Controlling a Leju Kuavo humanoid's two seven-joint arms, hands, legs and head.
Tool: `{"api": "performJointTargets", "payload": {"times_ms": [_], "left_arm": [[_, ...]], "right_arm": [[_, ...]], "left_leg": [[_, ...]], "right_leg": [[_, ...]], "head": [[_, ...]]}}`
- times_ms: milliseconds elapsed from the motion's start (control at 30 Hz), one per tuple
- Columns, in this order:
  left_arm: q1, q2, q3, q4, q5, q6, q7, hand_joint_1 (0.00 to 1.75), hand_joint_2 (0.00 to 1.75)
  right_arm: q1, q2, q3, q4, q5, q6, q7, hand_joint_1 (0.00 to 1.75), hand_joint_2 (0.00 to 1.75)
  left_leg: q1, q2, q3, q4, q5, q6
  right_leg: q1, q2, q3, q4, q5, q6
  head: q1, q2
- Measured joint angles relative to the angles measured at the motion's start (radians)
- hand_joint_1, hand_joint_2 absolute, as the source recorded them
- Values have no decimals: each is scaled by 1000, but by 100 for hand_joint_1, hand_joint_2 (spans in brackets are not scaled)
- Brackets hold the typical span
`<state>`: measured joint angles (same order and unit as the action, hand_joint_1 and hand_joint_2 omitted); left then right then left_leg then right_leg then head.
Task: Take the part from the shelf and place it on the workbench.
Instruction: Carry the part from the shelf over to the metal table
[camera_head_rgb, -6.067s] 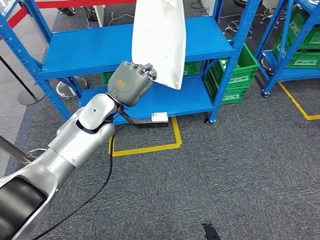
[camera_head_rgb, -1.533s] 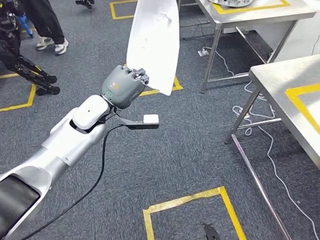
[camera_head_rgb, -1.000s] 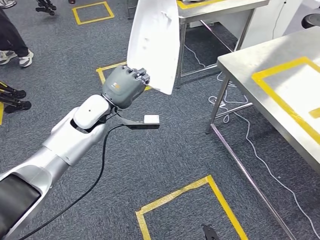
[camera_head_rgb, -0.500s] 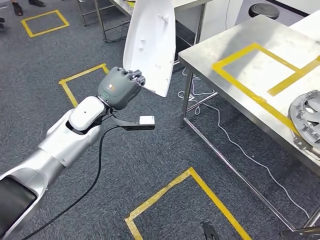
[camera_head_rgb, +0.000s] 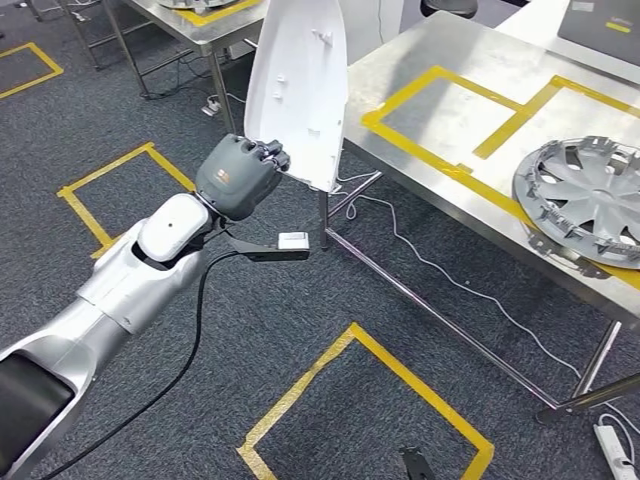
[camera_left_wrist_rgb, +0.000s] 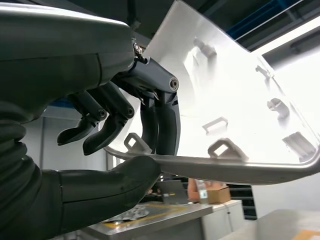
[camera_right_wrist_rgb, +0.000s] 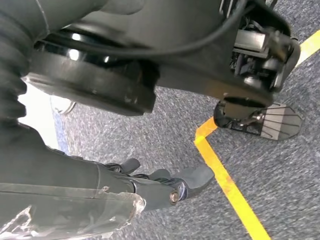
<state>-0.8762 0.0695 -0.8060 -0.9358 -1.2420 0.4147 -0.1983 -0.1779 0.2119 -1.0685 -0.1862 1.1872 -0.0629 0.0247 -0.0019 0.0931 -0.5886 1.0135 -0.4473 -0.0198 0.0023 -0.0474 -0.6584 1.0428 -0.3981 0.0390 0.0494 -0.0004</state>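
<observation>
My left hand (camera_head_rgb: 238, 178) is raised in front of me and grips the lower edge of the white plastic part (camera_head_rgb: 298, 90), a long curved panel that stands upright with its ribbed inner side toward me. In the left wrist view the thumb (camera_left_wrist_rgb: 113, 182) lies under the panel's rim and the fingers (camera_left_wrist_rgb: 160, 117) press on the white part (camera_left_wrist_rgb: 226, 115) from the other side. The steel workbench (camera_head_rgb: 453, 85), marked with yellow tape, stands just right of the part. My right hand (camera_right_wrist_rgb: 170, 187) hangs low over the carpet with fingers stretched out and nothing in them.
A grey wheel cover (camera_head_rgb: 585, 195) lies on the workbench's right end. A second steel table (camera_head_rgb: 189, 20) stands at the back left. Yellow tape squares (camera_head_rgb: 362, 350) mark the grey carpet. A white cable (camera_head_rgb: 453, 285) runs under the workbench to a power strip (camera_head_rgb: 615, 445).
The whole view has swung round: the blue shelf is gone and the workbench has come in from the right, closer now. My left hand has kept the white part held the same way.
</observation>
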Motion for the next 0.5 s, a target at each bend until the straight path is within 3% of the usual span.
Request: {"api": "performJointTargets", "payload": {"times_ms": [33, 100, 167, 233, 267, 300, 333, 400, 467, 500], "left_arm": [[0, 0, 0, -1, 0, 0, 0, 175, 175], [-1, -1, 0, -3, 0, -1, -1, 175, 175], [-1, 2, 0, -4, 0, -1, -1, 175, 175], [3, 4, 0, -5, 0, -2, -2, 175, 175], [5, 5, 0, -5, 0, -2, -2, 175, 175], [6, 5, 0, -5, 0, -3, -2, 175, 175], [6, 5, 0, -5, 0, -3, -2, 175, 175], [2, 6, 1, -5, 0, -3, -2, 175, 175], [-3, 5, 1, -5, 2, -5, -2, 175, 175], [-4, 4, 1, -5, 2, -7, -3, 175, 175]], "right_arm": [[1, 0, 0, 0, 0, 0, 0, 0, 175], [2, 0, 0, 0, 0, -1, 0, 0, 175], [-1, 0, 0, 0, 0, -1, -1, 0, 175], [-4, 1, 0, 0, 0, 0, -1, 0, 175], [-3, 1, 0, 0, 0, 0, -1, 0, 175], [-2, 1, 0, 0, 0, 0, -1, 0, 175], [0, 1, 0, 0, 0, 0, -1, 0, 175], [0, 1, 0, 0, 0, 0, -1, 0, 175], [-2, 1, 0, 0, 0, 0, 0, 0, 175], [-1, 1, 0, 0, 0, 0, 0, 0, 175]], "left_leg": [[2, 6, 2, -1, -2, -6], [7, -18, -3, 18, -20, -18], [11, -66, -47, 111, -72, -24], [11, -84, -115, 239, -122, -26], [11, -85, -135, 272, -124, -26], [11, -87, -138, 269, -107, -25], [12, -91, -123, 230, -74, -24], [19, -134, -63, 102, -9, -24], [25, -176, -26, 20, 12, -21], [25, -181, -22, 9, 9, -17]], "right_leg": [[0, 12, -1, -1, 1, -6], [-4, 34, -1, -4, 5, -17], [-9, 55, 0, -7, 8, -27], [-11, 80, -1, -7, 9, -31], [-12, 94, -1, -7, 10, -32], [-12, 109, -1, -7, 11, -31], [-14, 124, -1, -6, 12, -29], [-15, 152, -5, -4, 14, -20], [-15, 175, -14, -4, 18, -7], [-17, 186, -18, -6, 22, 0]], "head": [[-1, 0], [-2, 0], [-5, 0], [-8, 0], [-8, 0], [-8, 0], [-8, 0], [-10, 0], [-12, 0], [-13, 0]]}}
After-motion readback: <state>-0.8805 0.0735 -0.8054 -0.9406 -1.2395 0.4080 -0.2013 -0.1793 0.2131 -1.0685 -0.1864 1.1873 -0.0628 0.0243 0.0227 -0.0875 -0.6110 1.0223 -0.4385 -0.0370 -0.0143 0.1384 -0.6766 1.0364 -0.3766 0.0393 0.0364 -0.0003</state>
